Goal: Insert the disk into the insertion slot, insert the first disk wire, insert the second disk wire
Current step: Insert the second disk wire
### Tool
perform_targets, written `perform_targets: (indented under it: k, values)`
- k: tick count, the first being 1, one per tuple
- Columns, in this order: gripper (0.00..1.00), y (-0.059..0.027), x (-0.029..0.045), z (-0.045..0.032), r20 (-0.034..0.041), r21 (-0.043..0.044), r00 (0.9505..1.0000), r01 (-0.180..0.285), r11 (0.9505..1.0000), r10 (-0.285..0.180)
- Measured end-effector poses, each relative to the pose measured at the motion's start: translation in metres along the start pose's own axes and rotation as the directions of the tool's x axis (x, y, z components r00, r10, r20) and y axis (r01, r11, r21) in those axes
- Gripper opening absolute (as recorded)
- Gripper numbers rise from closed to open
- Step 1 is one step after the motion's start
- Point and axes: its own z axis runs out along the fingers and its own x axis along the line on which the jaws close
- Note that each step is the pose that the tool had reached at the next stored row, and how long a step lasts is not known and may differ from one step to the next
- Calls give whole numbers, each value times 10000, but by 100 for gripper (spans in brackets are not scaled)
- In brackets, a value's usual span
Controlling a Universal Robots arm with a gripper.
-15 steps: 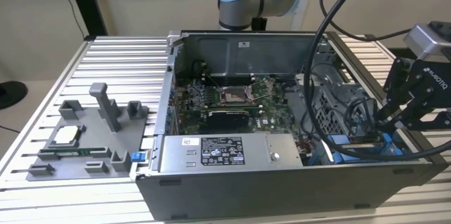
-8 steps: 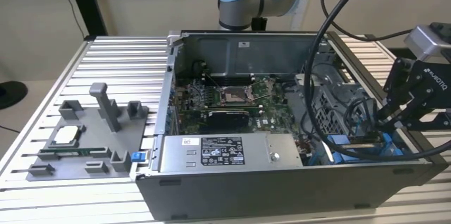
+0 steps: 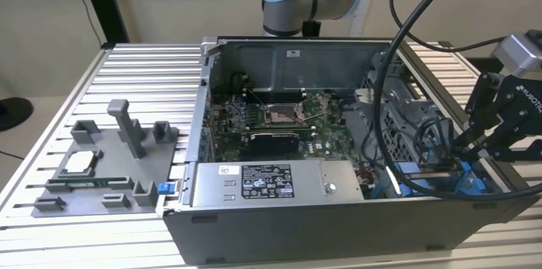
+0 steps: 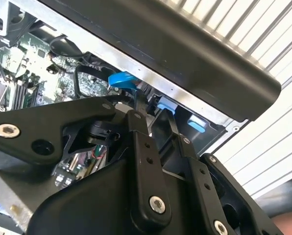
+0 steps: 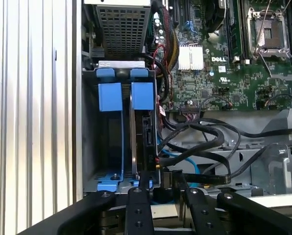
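At the near corner of the case (image 3: 339, 231), on the exterior view's right, the slot (image 5: 110, 96) holds the disk (image 5: 147, 142) standing on edge. Its long axis runs from the slot's blue tabs toward the gripper (image 5: 161, 178). Black cables (image 5: 195, 134) and a blue cable (image 5: 185, 161) loop close beside the disk's end and crowd the fingers (image 5: 142, 183). These stand slightly apart, with nothing visibly gripped. A perforated cage (image 5: 122, 29) sits beyond the tabs.

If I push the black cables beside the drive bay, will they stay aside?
Probably floppy but springy: the black cables hang in loose loops beside the insertion slot, so they'd likely bend, then creep back. Several overlap, so pushing one probably drags others.
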Motion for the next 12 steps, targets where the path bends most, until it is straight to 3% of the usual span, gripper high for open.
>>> perform_targets:
  k: [12]
  values:
    - [100,29,4,9,32,2,10000,-38,10000,38]
